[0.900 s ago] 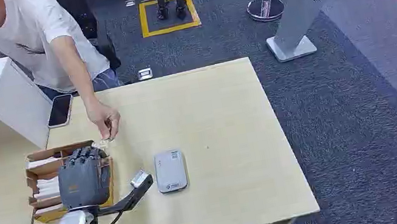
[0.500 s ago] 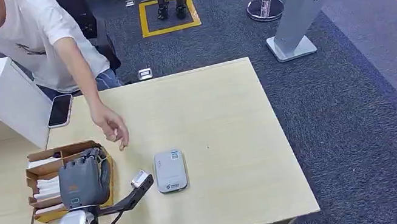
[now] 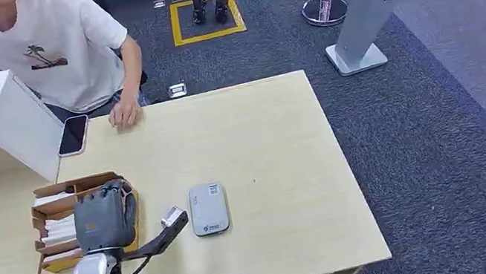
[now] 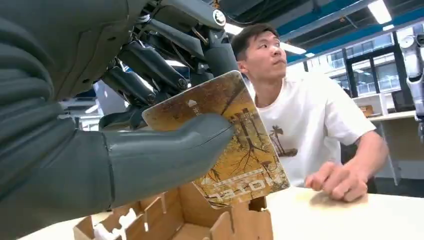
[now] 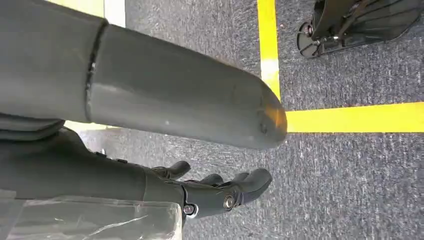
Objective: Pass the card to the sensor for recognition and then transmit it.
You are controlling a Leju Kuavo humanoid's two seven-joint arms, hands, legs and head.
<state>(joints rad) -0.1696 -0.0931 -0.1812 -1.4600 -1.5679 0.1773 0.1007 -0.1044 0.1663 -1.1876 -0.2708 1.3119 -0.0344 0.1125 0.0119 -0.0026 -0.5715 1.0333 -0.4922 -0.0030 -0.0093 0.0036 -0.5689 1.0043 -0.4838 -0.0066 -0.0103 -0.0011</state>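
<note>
The left hand (image 3: 105,218) pinches the card (image 4: 227,140) between thumb and fingers, just above the cardboard box (image 3: 49,209). The sensor (image 3: 208,209) lies on the table beside the box, toward the robot's right, its long axis running away from the robot. The right hand (image 5: 220,192) hangs over the floor, fingers loosely apart, holding nothing.

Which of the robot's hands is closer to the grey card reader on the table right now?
Left. The left hand, pinching the card, hovers over the cardboard box just beside the card reader. The right hand hangs off the table, above the carpeted floor.
</note>
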